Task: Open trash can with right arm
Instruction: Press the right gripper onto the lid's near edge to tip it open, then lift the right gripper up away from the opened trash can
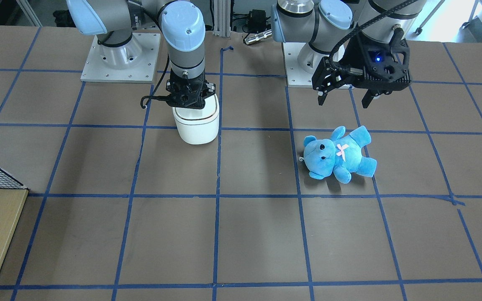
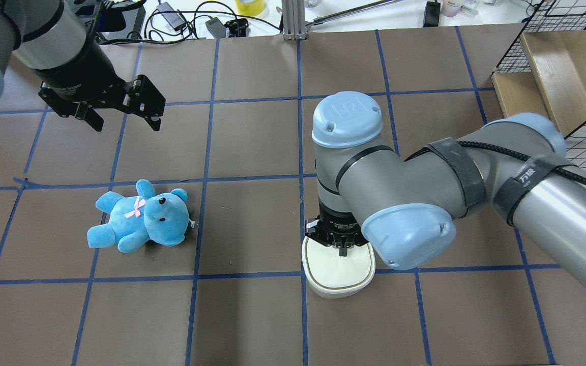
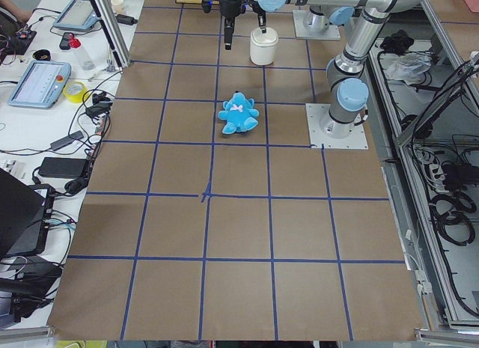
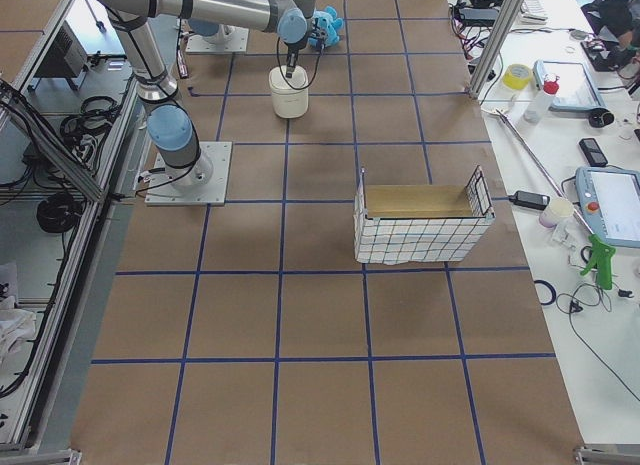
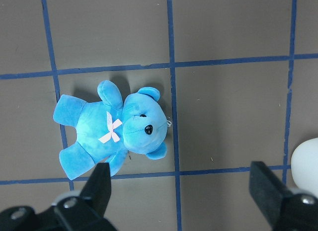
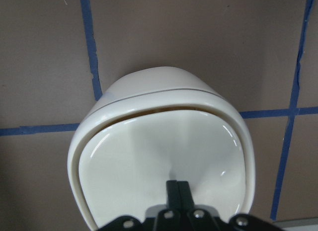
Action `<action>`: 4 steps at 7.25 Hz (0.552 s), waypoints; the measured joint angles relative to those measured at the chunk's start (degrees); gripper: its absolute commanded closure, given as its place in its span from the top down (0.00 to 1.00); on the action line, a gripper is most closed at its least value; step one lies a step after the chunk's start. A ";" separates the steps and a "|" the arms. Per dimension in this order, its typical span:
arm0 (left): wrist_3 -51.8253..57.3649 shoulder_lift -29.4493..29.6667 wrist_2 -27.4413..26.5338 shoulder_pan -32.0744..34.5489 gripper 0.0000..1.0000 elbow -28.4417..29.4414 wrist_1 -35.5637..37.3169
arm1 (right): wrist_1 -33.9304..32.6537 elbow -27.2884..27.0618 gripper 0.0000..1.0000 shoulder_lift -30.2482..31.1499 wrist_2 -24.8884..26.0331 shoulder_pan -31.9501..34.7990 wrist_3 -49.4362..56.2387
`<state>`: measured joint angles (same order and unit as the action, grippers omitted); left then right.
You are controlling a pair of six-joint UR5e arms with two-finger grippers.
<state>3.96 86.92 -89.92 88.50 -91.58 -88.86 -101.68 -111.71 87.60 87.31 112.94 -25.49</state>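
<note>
Right wrist-mounted view: R arm (image 2: 400,178) jaws together, tips on trash can (image 6: 149,98) lid (image 6: 159,161), contents unseen; L arm (image 2: 59,48) jaws apart.

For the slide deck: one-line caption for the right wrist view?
Shut right gripper at the lid of the white trash can, which stands on the blue-taped table.

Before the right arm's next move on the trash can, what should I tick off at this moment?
1. Right gripper above the trash can: ok, it points straight down at the lid.
2. Right jaws shut for pushing: ok, the wrist view shows the fingers together.
3. Fingertips touching the lid: cannot tell.
4. Lid closed: ok, only a thin seam shows.
5. Left gripper clear of the can: ok, it hangs open beyond the blue bear.
6. Bear clear of the can: ok, it lies well to the side.
</note>
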 measured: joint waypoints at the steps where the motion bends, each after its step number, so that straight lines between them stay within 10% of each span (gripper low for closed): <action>1: 0.00 0.00 0.00 0.00 1.00 0.00 0.00 | -0.47 -0.32 0.06 -0.40 -0.09 0.02 0.05; 2: 0.00 0.00 0.00 0.00 1.00 0.00 0.00 | -0.87 -0.58 0.10 -0.93 -0.13 0.08 0.16; 3: 0.00 0.00 -0.01 0.00 1.00 0.00 0.00 | -1.08 -0.60 0.86 -1.29 -0.06 0.13 0.31; 4: 0.00 0.00 -0.03 0.00 1.00 0.00 0.00 | -1.23 -0.07 1.00 -0.95 0.06 0.16 0.28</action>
<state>3.96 86.93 -89.95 88.51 -91.58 -88.86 -102.91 -111.79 86.66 87.37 113.10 -25.21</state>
